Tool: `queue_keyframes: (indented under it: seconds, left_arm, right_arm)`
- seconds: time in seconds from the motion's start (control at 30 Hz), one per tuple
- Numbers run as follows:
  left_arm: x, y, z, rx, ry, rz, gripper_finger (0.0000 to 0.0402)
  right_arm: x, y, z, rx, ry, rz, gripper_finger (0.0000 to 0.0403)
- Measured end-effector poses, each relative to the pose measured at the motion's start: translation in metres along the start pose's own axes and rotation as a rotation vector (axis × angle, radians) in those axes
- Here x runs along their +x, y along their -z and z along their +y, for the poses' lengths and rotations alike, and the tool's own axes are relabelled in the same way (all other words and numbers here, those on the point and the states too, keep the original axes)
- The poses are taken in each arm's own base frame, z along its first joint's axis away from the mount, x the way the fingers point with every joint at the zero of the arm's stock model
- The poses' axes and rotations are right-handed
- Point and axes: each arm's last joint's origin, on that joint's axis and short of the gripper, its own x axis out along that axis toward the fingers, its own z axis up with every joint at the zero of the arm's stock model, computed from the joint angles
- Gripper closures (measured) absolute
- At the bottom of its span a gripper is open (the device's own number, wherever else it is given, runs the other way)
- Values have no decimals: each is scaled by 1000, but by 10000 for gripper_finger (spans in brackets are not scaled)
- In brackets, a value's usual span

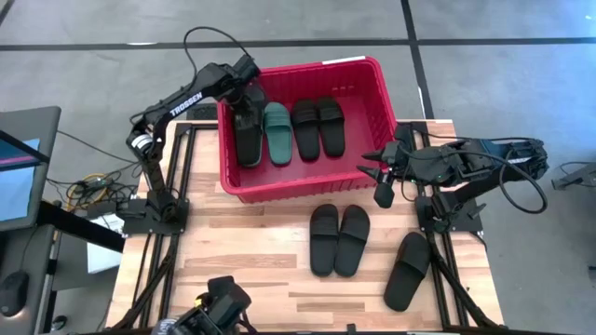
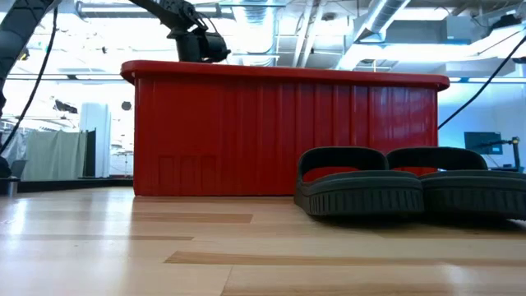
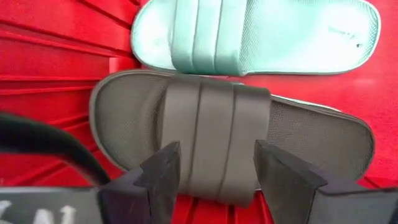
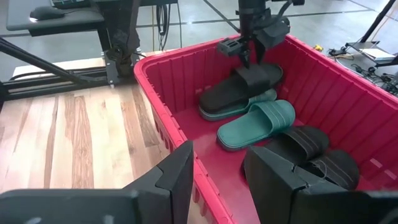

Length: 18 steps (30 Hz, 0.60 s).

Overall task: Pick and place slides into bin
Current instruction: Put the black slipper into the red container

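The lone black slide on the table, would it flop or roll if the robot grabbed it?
The lone black slide probably bends somewhat; it looks rubbery with a thick sole. It lies flat on the table, so rolling seems unlikely. Its wide strap likely gives an end effector something to pinch.

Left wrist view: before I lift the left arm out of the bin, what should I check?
1. Left gripper open, astride the strap of the black slide: ok.
2. Fingers clear of that strap: cannot tell.
3. Black slide flat on the floor of the bin: not ok, it lies on a green slide.
4. Right gripper open and empty at the bin's rim: ok.
5. All slides binned: not ok, three black ones lie on the table.
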Motion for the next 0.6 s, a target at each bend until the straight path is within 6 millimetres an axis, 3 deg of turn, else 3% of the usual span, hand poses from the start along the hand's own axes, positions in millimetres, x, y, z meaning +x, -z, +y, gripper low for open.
queue_keyframes:
  seconds: [0.37, 0.6]
  left_arm:
    - [-14, -1, -7, -22, 9, -38, 211]
    - [-65, -10, -33, 33, -32, -236, 211]
  right_arm:
    - [0, 2, 0, 3, -1, 19, 272]
    - [-1, 11, 1, 13, -58, 112, 272]
